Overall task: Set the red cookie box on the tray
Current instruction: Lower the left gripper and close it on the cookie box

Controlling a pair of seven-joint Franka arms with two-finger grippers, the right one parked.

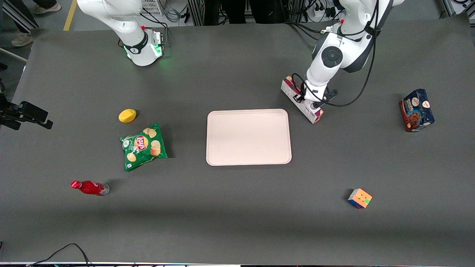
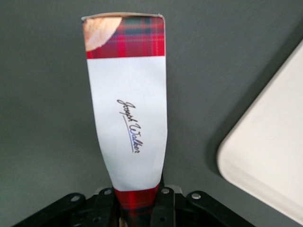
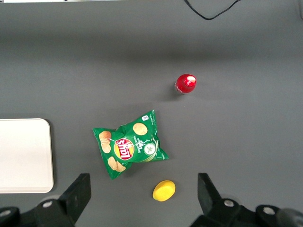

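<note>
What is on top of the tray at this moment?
Nothing: the tray shows bare. The red cookie box is beside it just above the table, held by the gripper closed on it.

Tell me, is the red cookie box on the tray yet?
Not yet. The large flat pale pinkish-cream tray holds nothing. The long narrow dark-red plaid cookie box is held just above the grey table beside the tray, toward the working arm's end. The left arm's gripper is down at the box with its fingers either side of one end. Carrying it over and setting it on the tray are left.
</note>
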